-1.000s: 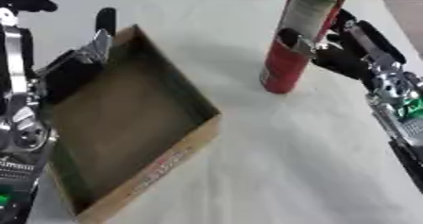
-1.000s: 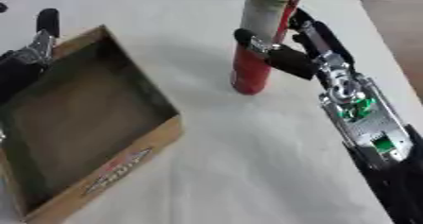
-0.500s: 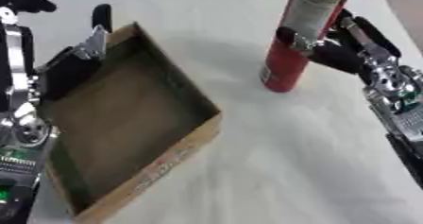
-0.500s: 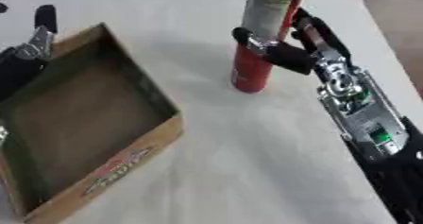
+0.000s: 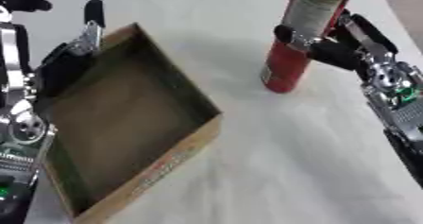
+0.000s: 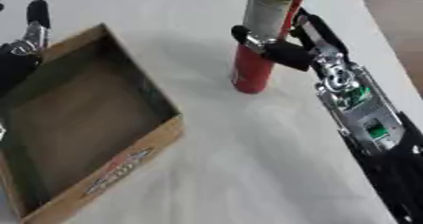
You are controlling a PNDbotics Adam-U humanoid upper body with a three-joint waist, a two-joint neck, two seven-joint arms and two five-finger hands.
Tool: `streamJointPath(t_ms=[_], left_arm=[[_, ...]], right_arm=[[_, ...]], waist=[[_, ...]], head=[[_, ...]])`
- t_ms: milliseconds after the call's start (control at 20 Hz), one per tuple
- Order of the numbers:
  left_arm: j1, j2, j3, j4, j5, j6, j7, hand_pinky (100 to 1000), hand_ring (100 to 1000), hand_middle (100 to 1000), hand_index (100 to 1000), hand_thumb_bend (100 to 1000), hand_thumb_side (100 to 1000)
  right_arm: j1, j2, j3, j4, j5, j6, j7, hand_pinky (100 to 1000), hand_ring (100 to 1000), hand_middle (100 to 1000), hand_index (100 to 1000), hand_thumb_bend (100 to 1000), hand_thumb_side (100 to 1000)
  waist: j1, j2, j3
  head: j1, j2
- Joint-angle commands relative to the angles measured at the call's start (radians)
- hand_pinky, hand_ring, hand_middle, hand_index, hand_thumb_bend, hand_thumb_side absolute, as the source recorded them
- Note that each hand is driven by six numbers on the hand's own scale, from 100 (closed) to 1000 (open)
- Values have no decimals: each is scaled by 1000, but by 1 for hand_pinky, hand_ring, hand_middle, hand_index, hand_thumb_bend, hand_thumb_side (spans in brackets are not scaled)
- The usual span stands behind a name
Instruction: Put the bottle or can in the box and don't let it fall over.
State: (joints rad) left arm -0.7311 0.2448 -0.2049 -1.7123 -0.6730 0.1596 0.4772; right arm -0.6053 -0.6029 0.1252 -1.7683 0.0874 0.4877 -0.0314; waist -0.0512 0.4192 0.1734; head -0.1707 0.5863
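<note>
Fingers and thumb of the robot's right hand (image 6: 285,48) curl round the tall red cylindrical bottle with a pale label band (image 6: 263,34), which stands upright on the white cloth-covered table (image 6: 248,147), well to the right of the shallow open cardboard box (image 6: 82,124). The left hand (image 5: 70,60) rests at the box's far left wall with fingers that appear straight, though they are partly hidden. Judged from this moment, the step in hand is closing the grasp on the bottle. Done well, the carry to the box that comes next keeps the bottle vertical, clears the box's near wall before crossing it, and sets the base flat on the box floor before the fingers let go. The bottle is narrow for its height, so it looks likely to tip easily.
</note>
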Motion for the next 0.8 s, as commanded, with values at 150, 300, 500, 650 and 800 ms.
streamJointPath(t_ms=[150,300,500,650,800], left_arm=[[-11,0,20,1,9,-2,11,624,540,525,732,349,502],[-12,-1,22,9,11,-3,14,624,541,524,731,345,506],[-12,-3,25,15,16,-4,18,624,541,522,728,339,510],[-11,-4,28,18,19,-5,17,624,544,518,717,317,521],[-11,-5,33,21,26,-6,17,627,546,521,715,314,527]], right_arm=[[-27,-27,1,14,-3,-7,9,984,1000,921,1000,620,596],[-33,-26,4,26,-5,-9,12,984,1000,920,1000,621,592],[-37,-22,5,36,-11,-11,11,984,1000,918,1000,618,591],[-38,-19,8,42,-20,-11,14,986,1000,911,997,596,577],[-41,-16,9,49,-36,-12,17,986,1000,907,967,587,568]], waist=[[2,-17,-1],[2,-17,-1],[2,-16,-1],[2,-17,-1],[2,-19,-1]], head=[[-5,-14],[-5,-15],[-4,-16],[-3,-15],[-3,-14]])
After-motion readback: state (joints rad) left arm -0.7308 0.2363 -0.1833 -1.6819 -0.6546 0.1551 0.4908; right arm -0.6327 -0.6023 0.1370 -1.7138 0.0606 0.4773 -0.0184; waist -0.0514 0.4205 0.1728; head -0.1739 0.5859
